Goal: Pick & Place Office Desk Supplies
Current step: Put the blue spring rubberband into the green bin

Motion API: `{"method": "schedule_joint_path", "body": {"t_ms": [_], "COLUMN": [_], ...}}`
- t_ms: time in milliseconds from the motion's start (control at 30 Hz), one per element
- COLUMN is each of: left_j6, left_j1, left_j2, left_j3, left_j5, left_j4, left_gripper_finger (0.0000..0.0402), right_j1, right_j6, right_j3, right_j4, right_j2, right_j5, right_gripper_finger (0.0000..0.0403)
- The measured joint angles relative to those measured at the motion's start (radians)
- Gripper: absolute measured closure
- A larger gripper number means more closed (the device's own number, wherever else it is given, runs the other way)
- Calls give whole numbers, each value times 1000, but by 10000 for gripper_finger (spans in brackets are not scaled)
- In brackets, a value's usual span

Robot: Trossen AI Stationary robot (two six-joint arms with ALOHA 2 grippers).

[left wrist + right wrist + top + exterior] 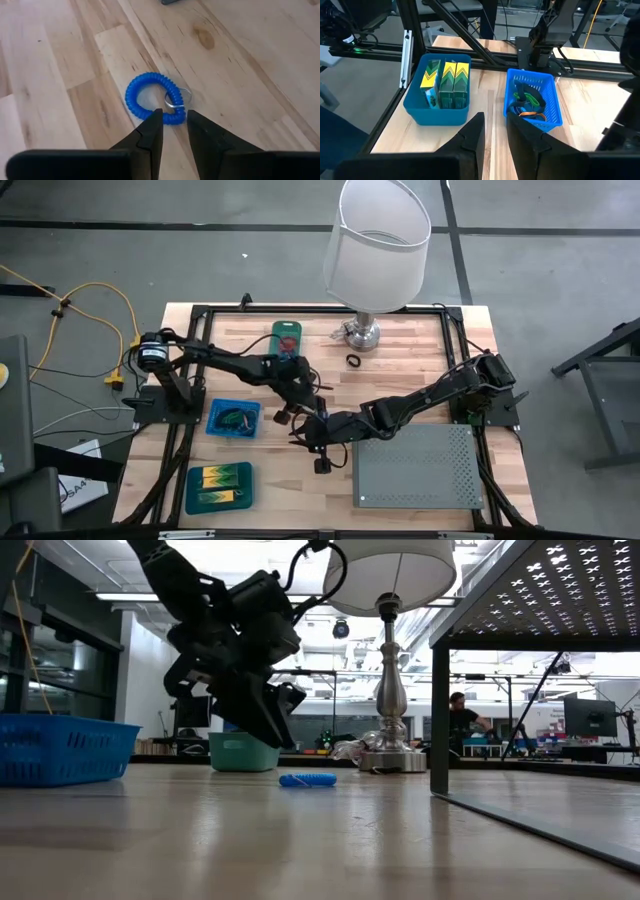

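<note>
A blue coil loop (150,95) with a small metal ring (176,98) lies flat on the wooden table (240,65); in the low view the coil (308,780) rests near the table's middle. My left gripper (174,125) points slantwise down at it, open by a narrow gap, its fingertips just short of the coil's near side and above it (283,732). My right gripper (495,131) hovers open with nothing between its fingers, nearer the front than the left one (305,438). A black ring (353,360) lies near the lamp's base.
A blue basket (532,97) holds several loops; a blue bin (437,107) holds yellow-and-green blocks (447,77). A green tray (287,336) sits at the far side. The white-shaded lamp (376,242) stands at the back, and the grey perforated box (415,467) at the near right.
</note>
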Motion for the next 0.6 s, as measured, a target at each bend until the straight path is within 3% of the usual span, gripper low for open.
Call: {"method": "schedule_joint_path", "body": {"t_ms": [367, 600], "left_j6": [-5, -104], "left_j1": [-75, -103], "left_j2": [0, 0], "left_j3": [0, 0], "left_j5": [-131, -242], "left_j4": [47, 48], "left_gripper_finger": [318, 318], "right_j1": [0, 0], "right_j6": [0, 0], "right_j3": [0, 0], "right_j4": [0, 0], "right_j2": [0, 0], "right_j5": [0, 0], "right_gripper_finger": [334, 334]}}
